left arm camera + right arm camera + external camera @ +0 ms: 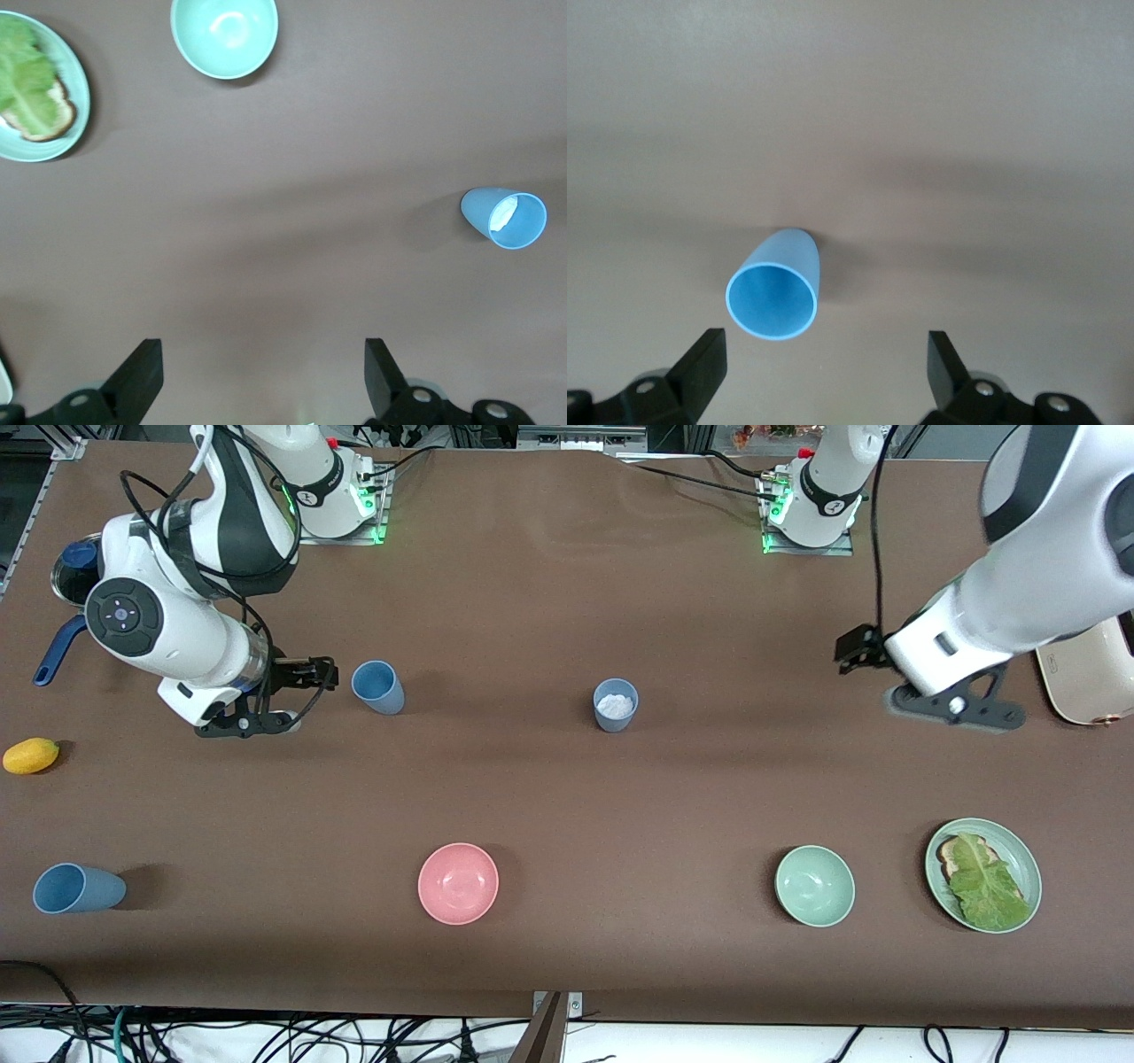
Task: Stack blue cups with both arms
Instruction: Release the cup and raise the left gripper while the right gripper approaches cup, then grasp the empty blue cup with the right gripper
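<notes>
In your left wrist view, the left gripper (264, 381) hangs over bare brown table covering (283, 266), its two black fingers (137, 376) spread wide with nothing between them. A small tapered matte blue cup (503, 218) stands upright on the cloth, well apart from the gripper, with something white showing inside its rim. You also see a round pale green bowl (224, 34), empty and upright. Beside it, a pale green plate (75, 84) is cut off by the picture's edge; it carries a slice of toast (55, 118) with a green lettuce leaf (27, 66) lying on it.
</notes>
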Robot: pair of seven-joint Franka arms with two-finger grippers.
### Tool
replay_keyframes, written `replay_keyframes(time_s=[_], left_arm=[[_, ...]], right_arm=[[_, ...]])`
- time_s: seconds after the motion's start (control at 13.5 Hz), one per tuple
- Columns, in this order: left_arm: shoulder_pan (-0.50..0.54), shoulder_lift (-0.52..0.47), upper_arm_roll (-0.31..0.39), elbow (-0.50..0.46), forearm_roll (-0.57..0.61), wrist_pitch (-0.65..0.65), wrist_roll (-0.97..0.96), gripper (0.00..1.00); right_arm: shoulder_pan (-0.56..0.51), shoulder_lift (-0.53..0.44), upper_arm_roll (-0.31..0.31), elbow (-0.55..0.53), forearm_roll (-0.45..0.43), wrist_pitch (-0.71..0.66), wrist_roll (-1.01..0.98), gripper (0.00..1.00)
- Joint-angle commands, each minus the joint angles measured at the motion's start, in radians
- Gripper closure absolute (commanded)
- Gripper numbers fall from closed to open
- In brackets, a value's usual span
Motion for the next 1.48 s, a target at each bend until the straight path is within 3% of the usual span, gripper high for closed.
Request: replay_keyframes(time_s=[0.0,0.22,0.44,0.74,1.18,1.41], left_arm=[[0.023,-0.012,-0.002,-0.014,0.015,-0.006,0.024,0.0],[0.036,-0.044,0.04,-0.052,0.019,0.07,0.024,0.0],[0.089,-0.14,0.045,-0.213,0.012,0.186,0.024,0.0],[0.089,-0.137,0.041,-0.2,0.019,0.155,0.01,0.0],[0.09,-0.143,0.037,-0.19,0.021,0.135,0.005,0.0],[0.104,-0.141,0.046,-0.194,0.021,0.13,0.004,0.0]], right_arm=[[-0.003,-0.01,0.006,-0.086,0.009,0.103,-0.012,0.0],[-0.003,-0.014,0.002,-0.089,0.007,0.097,-0.049,0.0],[-0.003,-0.014,0.0,-0.1,0.007,0.098,-0.049,0.0],[-0.003,-0.013,0.008,-0.1,0.012,0.097,0.005,0.0],[0.002,-0.002,0.066,-0.101,0.012,0.104,0.088,0.0],[0.002,-0.003,0.066,-0.156,0.012,0.149,0.088,0.0]])
